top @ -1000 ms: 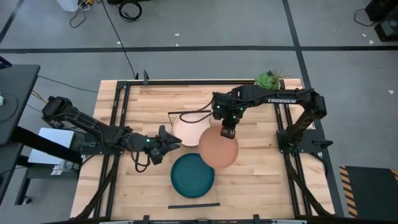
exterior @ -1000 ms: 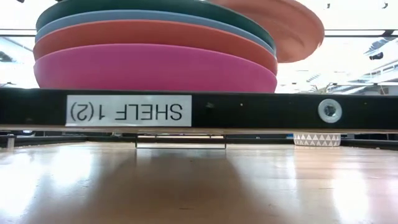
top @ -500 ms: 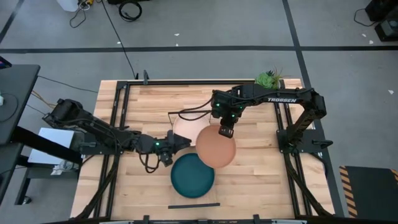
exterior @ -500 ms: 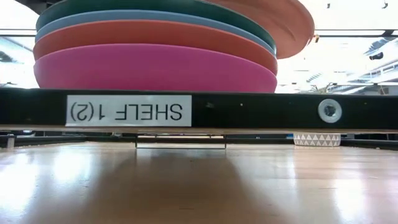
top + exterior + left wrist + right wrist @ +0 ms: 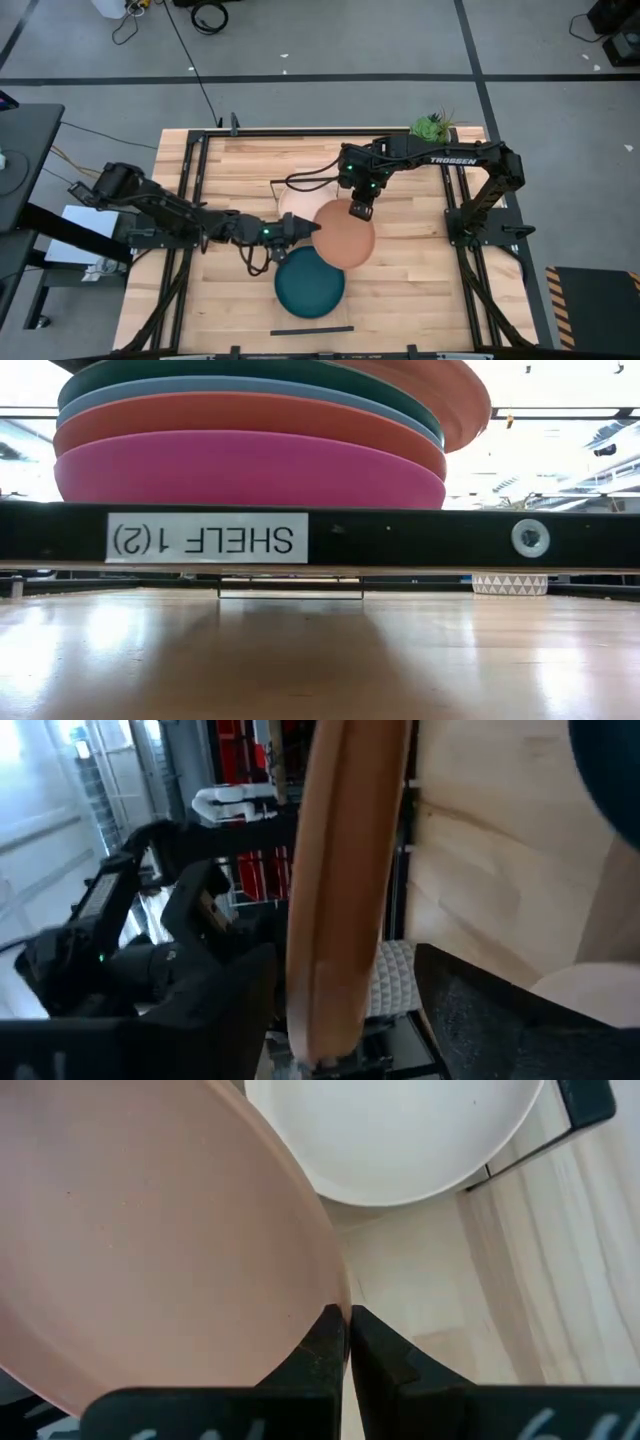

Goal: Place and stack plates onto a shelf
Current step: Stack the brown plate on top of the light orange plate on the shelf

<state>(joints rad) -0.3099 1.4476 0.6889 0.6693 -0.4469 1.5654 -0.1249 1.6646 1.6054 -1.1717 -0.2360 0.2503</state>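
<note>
My right gripper (image 5: 360,209) is shut on the terracotta plate (image 5: 345,236), which hangs tilted between the peach plate (image 5: 296,204) and the dark teal plate (image 5: 310,284). My left gripper (image 5: 304,228) is open at the terracotta plate's left rim. In the left wrist view its fingers stand on either side of that rim (image 5: 335,920), seen edge-on. In the low view the shelf (image 5: 400,538) carries a stack: magenta (image 5: 250,470), orange (image 5: 240,418), pale blue and dark teal (image 5: 230,372) plates, with the terracotta plate (image 5: 445,395) slanting over its top. My right gripper pinches the terracotta plate's far rim (image 5: 322,1295) between its two fingers (image 5: 372,1342), coming from above and pointing down. The plate is tilted. Whether its lower side rests on the stack, I cannot tell.
The small potted plant (image 5: 432,127) stands at the table's far right corner, and its patterned pot (image 5: 509,584) shows under the shelf in the low view. The shelf's black bar ends lie at the far side (image 5: 272,184) and near side (image 5: 312,329). Bare wood lies right of the plates.
My left gripper has reached toward the table's right until its fingers straddle the terracotta plate's left rim. My right gripper has carried the plate a little to the left; in the low view the plate has slid further over the stack.
</note>
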